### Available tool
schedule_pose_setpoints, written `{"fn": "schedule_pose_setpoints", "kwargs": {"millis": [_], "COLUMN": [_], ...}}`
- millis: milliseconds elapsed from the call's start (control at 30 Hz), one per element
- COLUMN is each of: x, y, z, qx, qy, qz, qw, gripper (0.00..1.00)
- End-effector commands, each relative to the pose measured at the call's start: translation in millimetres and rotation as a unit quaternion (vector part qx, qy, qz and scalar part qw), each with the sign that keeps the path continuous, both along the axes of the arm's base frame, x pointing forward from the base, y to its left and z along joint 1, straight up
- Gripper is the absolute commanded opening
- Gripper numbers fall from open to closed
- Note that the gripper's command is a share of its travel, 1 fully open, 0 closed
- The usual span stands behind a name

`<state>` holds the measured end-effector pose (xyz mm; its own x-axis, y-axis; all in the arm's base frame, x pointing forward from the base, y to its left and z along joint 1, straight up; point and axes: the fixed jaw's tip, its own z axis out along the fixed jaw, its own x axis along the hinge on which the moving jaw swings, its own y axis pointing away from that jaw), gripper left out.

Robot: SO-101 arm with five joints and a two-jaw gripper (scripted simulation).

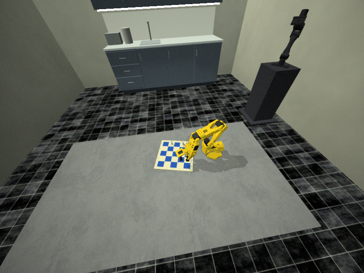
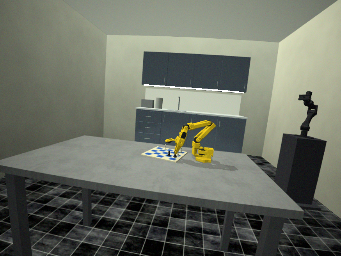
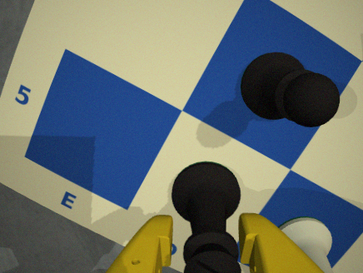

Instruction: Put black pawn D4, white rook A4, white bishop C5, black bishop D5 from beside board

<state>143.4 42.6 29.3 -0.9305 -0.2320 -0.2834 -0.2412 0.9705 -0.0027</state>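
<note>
Reads as a kitchen. Back wall, upper left to center of top view: blue-gray base cabinets (image 1: 154,67) (image 2: 176,126) with drawers and bar handles, pale countertop (image 1: 190,40) (image 2: 214,114), sink (image 1: 150,42) with tall faucet (image 1: 149,31) (image 2: 178,103). Wall cabinets (image 2: 196,71) above, light strip (image 1: 158,6) (image 2: 192,88) under them. Dark tiled floor (image 1: 140,108) (image 2: 118,228). Lab-ish touch, right side: black robot arm (image 1: 289,46) (image 2: 310,114) on a dark pedestal (image 1: 264,93) (image 2: 300,168).
</note>
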Motion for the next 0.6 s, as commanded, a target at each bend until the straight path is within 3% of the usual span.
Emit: {"fn": "schedule_pose_setpoints", "kwargs": {"millis": [0,567], "x": [-2.5,-2.6], "y": [-2,-2], "z": [-1.7,8.9], "qx": [0.001,0.001], "qy": [0.005,0.004], "qz": [-0.008,-0.008], "qw": [1.000,1.000], "gripper": [0.10,0.10]}}
